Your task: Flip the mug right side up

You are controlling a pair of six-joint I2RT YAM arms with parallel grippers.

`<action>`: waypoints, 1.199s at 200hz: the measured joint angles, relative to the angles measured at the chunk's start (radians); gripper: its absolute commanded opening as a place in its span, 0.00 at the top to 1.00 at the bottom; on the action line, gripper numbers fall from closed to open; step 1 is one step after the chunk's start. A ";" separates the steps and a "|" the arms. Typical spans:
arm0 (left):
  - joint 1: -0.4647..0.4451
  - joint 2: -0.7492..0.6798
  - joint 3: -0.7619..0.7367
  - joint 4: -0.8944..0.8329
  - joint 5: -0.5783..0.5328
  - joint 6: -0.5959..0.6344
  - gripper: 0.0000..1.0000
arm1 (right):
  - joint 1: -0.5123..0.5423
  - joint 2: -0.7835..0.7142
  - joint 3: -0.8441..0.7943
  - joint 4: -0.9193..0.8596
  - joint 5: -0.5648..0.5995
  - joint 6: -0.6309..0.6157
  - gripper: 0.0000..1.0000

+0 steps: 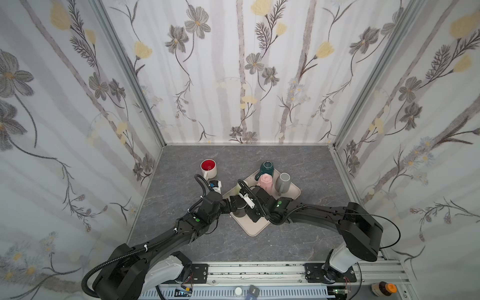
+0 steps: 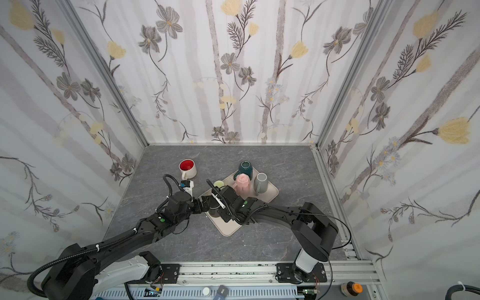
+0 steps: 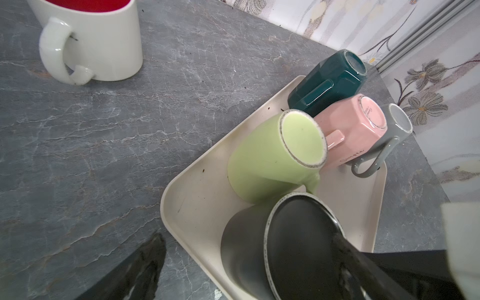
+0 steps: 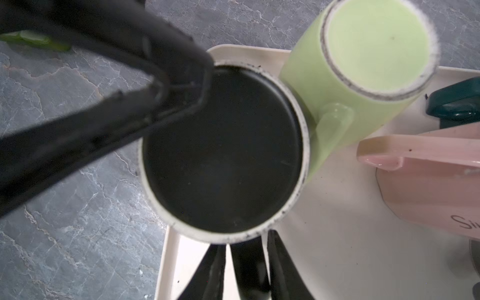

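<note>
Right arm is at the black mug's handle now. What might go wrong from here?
1. The green mug stands tight against the black mug on the tray; lifting may drag or tip it.
2. A left finger lies across the black mug's base rim, so raising the mug may hit that finger.
3. The right fingers only straddle the handle; gripped there alone, the mug may swing or slip when turned.

Tray (image 1: pixel 255 228): on bench (image 1: pixel 181 220).
Black mug (image 1: pixel 237 211): at tray's left corner.
Teal mug (image 1: pixel 267 168), pink mug (image 1: pixel 267 181), grey mug (image 1: pixel 283 183): clustered at far corner.
Cream mug (image 1: pixel 208 167): upright on bench.
</note>
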 measured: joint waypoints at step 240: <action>0.000 0.012 0.000 -0.002 -0.006 -0.027 0.00 | -0.004 -0.052 0.011 -0.071 0.020 0.177 0.99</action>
